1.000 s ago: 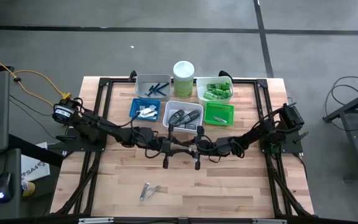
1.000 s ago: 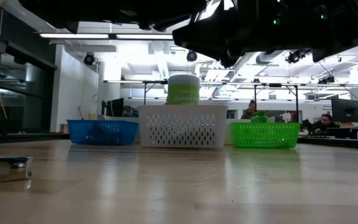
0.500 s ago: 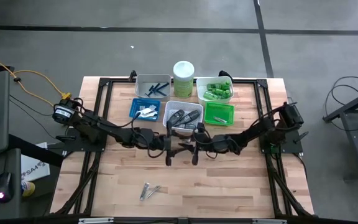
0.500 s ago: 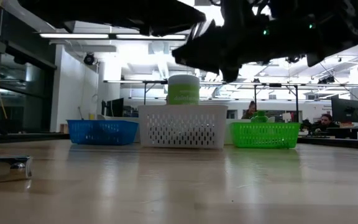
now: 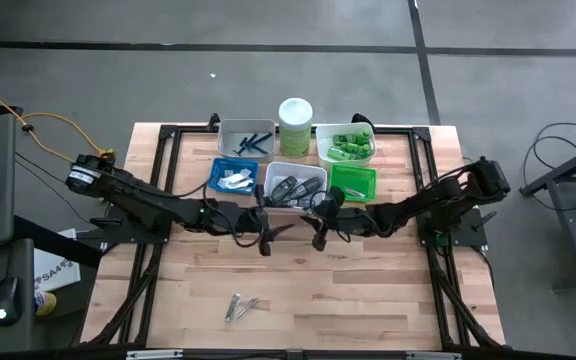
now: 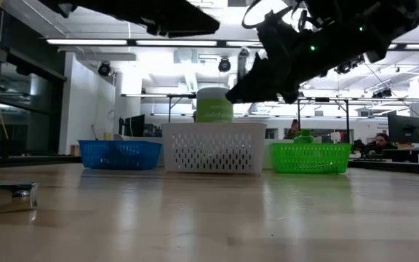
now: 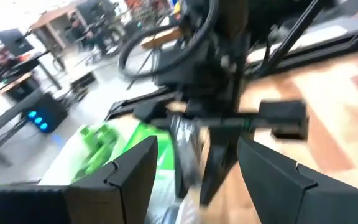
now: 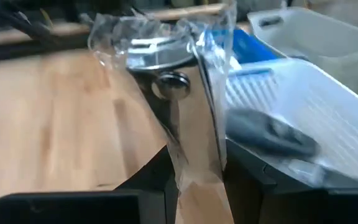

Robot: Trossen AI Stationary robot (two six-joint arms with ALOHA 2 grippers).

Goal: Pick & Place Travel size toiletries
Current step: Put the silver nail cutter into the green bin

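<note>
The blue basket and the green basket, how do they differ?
The blue basket sits left of the white basket and holds silver clippers; the green basket sits right of it and holds a silver tool. In the low view the blue one looks wider. Both are perforated plastic.

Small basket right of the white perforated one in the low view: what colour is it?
Bright green perforated plastic basket; the low view shows it best.
</note>
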